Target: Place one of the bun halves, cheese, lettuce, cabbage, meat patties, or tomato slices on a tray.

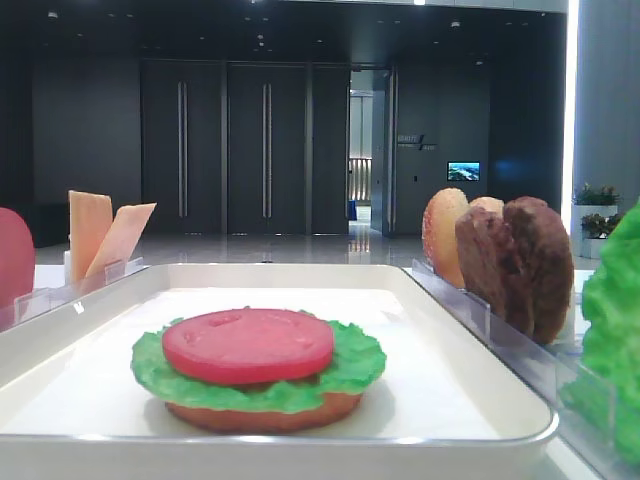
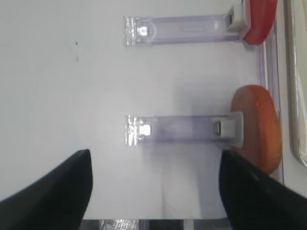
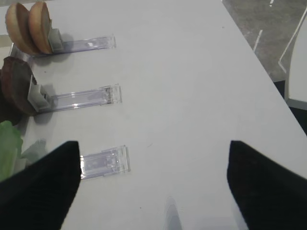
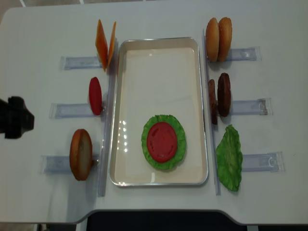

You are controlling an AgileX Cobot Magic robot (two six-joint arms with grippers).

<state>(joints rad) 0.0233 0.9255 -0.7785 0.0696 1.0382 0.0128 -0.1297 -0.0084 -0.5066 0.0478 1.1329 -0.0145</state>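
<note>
Overhead, two meat patties [image 4: 219,96], two cheese [image 4: 105,43] slices; both grippers released, empty.

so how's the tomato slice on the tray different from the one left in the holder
The tomato slice on the tray lies flat, its round face up; the tomato slice in the holder stands on edge. The first rests on a lettuce leaf inside the tray; the second sits on the table to the tray's left. Both are smooth red discs.

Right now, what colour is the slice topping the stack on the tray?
Red-pink: a tomato slice on the lettuce; clearest in the high exterior view.
</note>
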